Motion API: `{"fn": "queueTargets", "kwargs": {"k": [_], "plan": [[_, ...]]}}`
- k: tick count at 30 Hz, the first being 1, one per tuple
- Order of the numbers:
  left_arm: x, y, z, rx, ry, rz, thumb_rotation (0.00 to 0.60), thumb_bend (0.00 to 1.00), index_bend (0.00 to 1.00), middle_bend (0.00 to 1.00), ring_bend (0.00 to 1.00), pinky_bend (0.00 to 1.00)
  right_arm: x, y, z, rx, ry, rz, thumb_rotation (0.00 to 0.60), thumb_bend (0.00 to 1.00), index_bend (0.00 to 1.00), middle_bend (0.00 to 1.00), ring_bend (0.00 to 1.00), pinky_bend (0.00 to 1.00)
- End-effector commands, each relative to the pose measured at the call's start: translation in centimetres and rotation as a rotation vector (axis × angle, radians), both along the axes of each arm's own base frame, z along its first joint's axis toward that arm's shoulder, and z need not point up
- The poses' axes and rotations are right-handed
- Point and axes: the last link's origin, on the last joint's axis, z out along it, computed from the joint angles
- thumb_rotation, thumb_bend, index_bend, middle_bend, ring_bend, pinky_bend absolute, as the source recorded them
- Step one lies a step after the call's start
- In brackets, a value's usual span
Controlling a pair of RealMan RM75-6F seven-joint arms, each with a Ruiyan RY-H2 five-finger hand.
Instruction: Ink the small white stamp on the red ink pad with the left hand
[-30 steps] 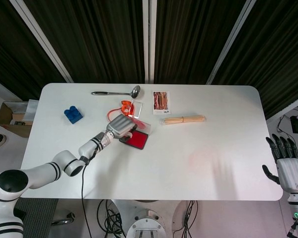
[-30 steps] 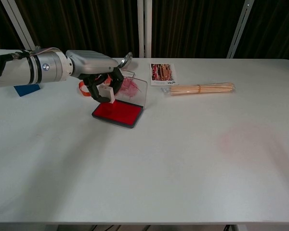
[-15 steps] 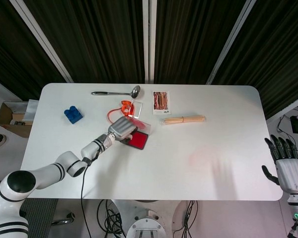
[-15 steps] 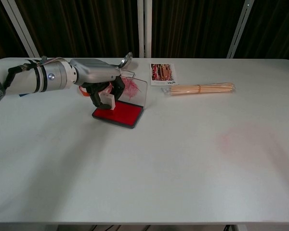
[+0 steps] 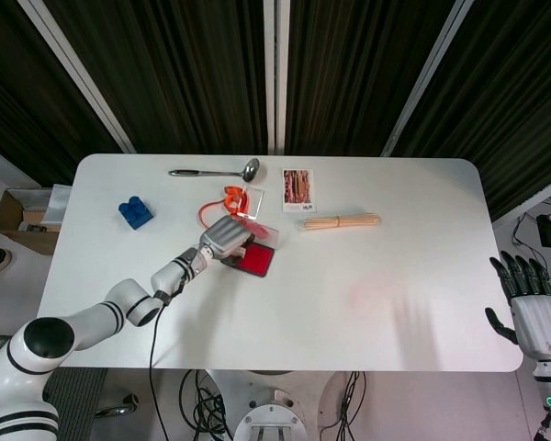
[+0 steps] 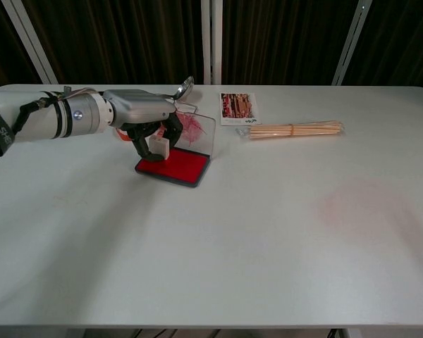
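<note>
Chest view: left hand [image 6: 149, 129] holds the stamp [image 6: 161, 148] upright on the pad [image 6: 178, 168]; right hand [image 5: 535, 312] out of view.

The stamp [image 6: 160, 148] stands on the ink pad [image 6: 176, 167]; skewers [image 6: 293, 129] lie right, spoon [image 5: 213, 172] behind.

From above, we lose the small white stamp [image 6: 161, 148] beneath the left hand [image 5: 226, 239], which also covers part of the red ink pad [image 5: 255, 261]. The right hand [image 5: 534, 314] is cut off by the head view's edge. The card [image 5: 298, 189] print is too small to read.
</note>
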Motion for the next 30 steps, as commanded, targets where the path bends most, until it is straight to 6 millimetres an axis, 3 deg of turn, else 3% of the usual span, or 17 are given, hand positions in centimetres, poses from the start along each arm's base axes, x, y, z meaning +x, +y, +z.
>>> {"fn": "queueTargets", "kwargs": {"k": [1,5,13,17,20,24,30], "plan": [[0.1,0.0,0.1,0.003,-0.009,-0.001,0.6,0.35,0.6,0.57,0.75,0.86,0.0,0.0,0.1,-0.003,-0.001,0.002,0.6,0.23,0.0,0.0,0.0,0.0],[0.7,0.3,1.2,0.017,-0.052,-0.005,0.6,0.35,0.6,0.57,0.75,0.86,0.2,0.1,0.2,-0.009,-0.001,0.007,0.6,0.23,0.0,0.0,0.0,0.0],[1.4,0.4,6.1,0.049,-0.178,0.028,0.6,0.35,0.6,0.57,0.75,0.86,0.4,-0.1,-0.1,0.003,-0.002,0.014,0.6,0.23,0.0,0.0,0.0,0.0],[-0.3,-1.3,8.1,0.043,-0.151,0.019,0.6,0.35,0.6,0.57,0.75,0.85,0.6,-0.2,-0.4,0.01,-0.001,0.02,0.6,0.23,0.0,0.0,0.0,0.0],[-2.8,-3.7,8.9,0.022,-0.101,0.021,0.6,0.35,0.6,0.57,0.75,0.86,0.7,-0.2,-0.4,0.01,-0.001,0.023,0.6,0.23,0.0,0.0,0.0,0.0],[-5.7,-5.8,9.5,0.011,-0.063,0.067,0.6,0.35,0.59,0.57,0.75,0.86,0.7,-0.3,-0.5,0.015,-0.001,0.023,0.6,0.23,0.0,0.0,0.0,0.0],[-8.7,-7.4,9.2,0.024,-0.065,0.137,0.6,0.35,0.59,0.57,0.75,0.86,0.8,-0.3,-0.7,0.022,0.002,0.025,0.6,0.23,0.0,0.0,0.0,0.0]]}}
